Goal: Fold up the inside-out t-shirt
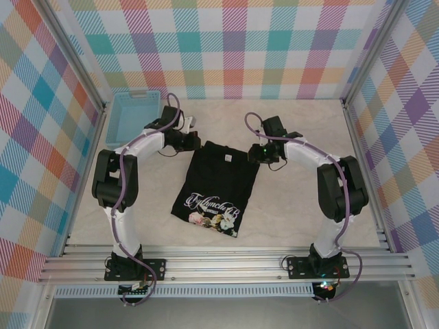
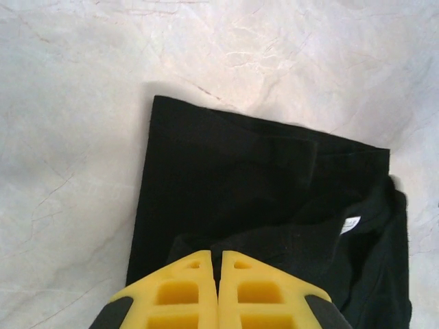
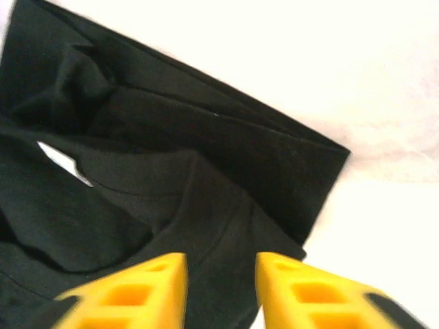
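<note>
The inside-out t-shirt (image 1: 218, 188) lies in the middle of the table as a broad black patch, its pale floral print (image 1: 212, 218) at the near end. My left gripper (image 1: 194, 144) is at the shirt's far left corner. In the left wrist view its yellow fingers (image 2: 185, 288) are shut, with a raised fold of the black cloth (image 2: 233, 171) pinched at their tips. My right gripper (image 1: 257, 154) is at the far right corner. In the right wrist view it (image 3: 221, 257) stands open just above the cloth (image 3: 206, 151), holding nothing.
A light blue plastic basket (image 1: 134, 116) stands at the far left, behind the left arm. A white neck label (image 2: 350, 223) shows among the folds. Bare marbled tabletop (image 1: 302, 219) surrounds the shirt, and checked walls close in three sides.
</note>
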`<control>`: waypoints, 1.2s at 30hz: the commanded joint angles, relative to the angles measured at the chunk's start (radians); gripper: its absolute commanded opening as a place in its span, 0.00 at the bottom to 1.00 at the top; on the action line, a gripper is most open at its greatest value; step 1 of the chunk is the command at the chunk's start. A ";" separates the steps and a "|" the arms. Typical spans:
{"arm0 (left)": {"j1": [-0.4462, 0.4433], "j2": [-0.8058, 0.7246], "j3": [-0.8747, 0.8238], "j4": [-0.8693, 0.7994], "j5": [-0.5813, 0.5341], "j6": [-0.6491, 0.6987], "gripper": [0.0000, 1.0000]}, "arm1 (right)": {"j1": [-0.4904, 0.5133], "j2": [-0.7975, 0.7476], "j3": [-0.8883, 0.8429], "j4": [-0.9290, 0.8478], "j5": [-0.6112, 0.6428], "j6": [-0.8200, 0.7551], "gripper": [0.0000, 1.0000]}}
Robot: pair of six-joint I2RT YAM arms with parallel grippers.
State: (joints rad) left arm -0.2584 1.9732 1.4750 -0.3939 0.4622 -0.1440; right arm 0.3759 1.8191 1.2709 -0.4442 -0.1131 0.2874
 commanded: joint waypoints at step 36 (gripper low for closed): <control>0.005 -0.012 0.038 0.012 0.029 -0.002 0.00 | 0.018 0.018 -0.017 -0.056 0.013 0.050 0.41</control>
State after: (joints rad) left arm -0.2584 1.9732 1.4879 -0.3904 0.4816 -0.1444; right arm 0.3866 1.9091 1.2701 -0.4366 -0.1680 0.3576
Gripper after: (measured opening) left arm 0.052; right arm 0.381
